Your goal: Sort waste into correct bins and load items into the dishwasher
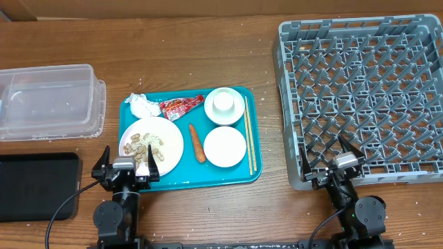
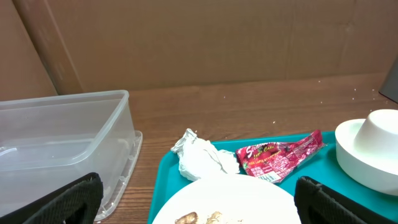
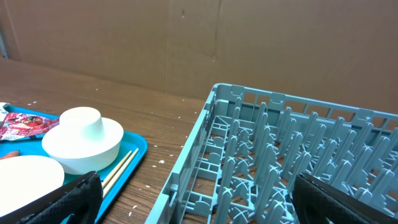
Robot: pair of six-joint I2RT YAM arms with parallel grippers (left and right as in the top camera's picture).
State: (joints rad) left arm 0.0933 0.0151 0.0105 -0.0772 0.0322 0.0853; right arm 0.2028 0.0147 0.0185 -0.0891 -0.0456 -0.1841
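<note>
White plate (image 1: 168, 135) by left tool (image 1: 129, 155), grey rack (image 1: 360, 83) perhaps under right tool (image 1: 324, 155), both low, jaws wide apart.

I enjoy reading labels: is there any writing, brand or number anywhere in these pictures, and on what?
On the red snack wrapper: pale script lettering, too blurred to read.
No writing shows on the clear tub, the black tray or the dish rack.

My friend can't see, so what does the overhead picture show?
A teal tray holds a plate of food scraps, a carrot stick, a red wrapper, a napkin, chopsticks, a bowl and a cup in a second bowl. A grey dish rack sits right of it, a clear tub and black tray left.
</note>
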